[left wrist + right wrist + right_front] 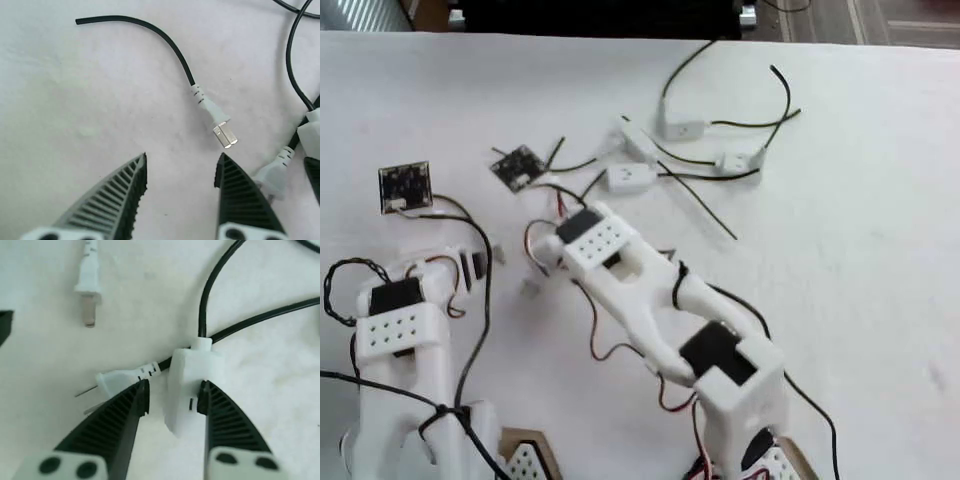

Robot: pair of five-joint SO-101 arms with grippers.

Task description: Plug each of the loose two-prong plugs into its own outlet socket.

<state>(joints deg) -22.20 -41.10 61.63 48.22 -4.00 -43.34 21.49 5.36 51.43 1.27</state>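
Note:
My left gripper (180, 170) is open over the white table, with nothing between its fingers. Just beyond its tips lies a white two-prong plug (216, 116) on a short black cable, prongs toward the gripper. A second white plug (275, 174) lies beside one finger, close to a white socket block (311, 134). My right gripper (172, 390) is open and straddles a white outlet socket (192, 375); one finger touches it. Another plug (117, 380) lies beside that socket by the other finger. A further plug (89, 282) lies farther off.
In the high view several white outlet sockets (630, 178) and black cables (720, 125) are scattered mid-table beyond the right arm (620, 270). Two small circuit boards (405, 187) at the left are the arms' wrist cameras. The table's right side is bare.

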